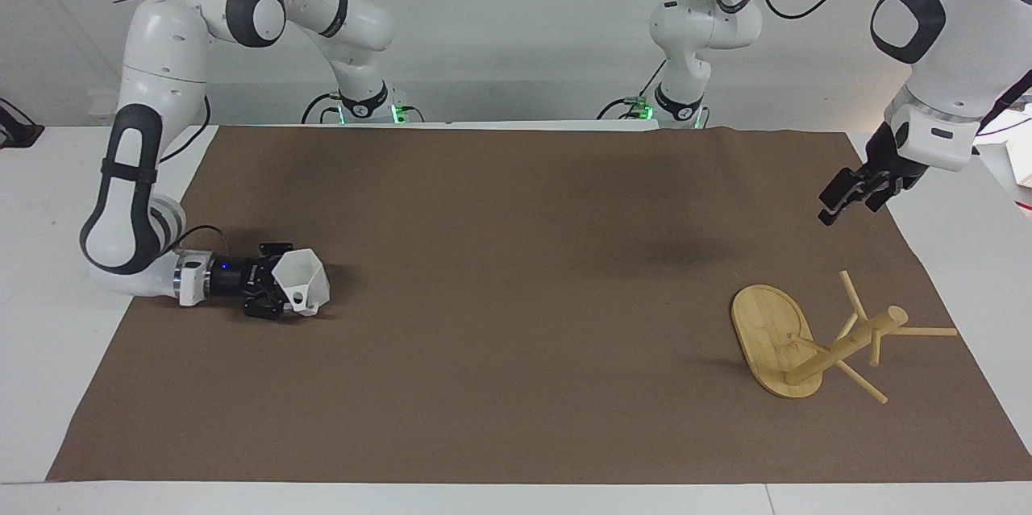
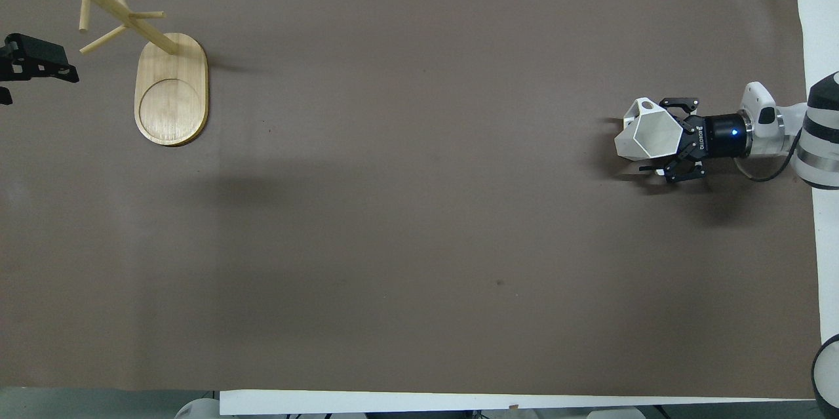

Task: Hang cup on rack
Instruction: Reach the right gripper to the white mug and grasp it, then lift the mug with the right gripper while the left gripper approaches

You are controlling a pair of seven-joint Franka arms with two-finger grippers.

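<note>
The white faceted cup point(image 1: 305, 280) lies on its side on the brown mat at the right arm's end of the table, its mouth toward my right gripper point(image 1: 282, 296). That gripper lies low and level, open, with its fingers straddling the cup point(image 2: 645, 135); one finger point(image 2: 649, 170) shows beside the cup, the other is hidden by it. The bamboo rack point(image 1: 846, 342) stands on its oval base point(image 2: 172, 88) at the left arm's end. My left gripper point(image 1: 837, 199) hangs in the air over the mat's edge beside the rack, also seen in the overhead view point(image 2: 39, 65).
The brown mat point(image 1: 516, 297) covers most of the white table point(image 1: 48, 321). Bare white table borders it at both ends. The rack's thin pegs point(image 1: 927, 331) stick out toward the left arm's end.
</note>
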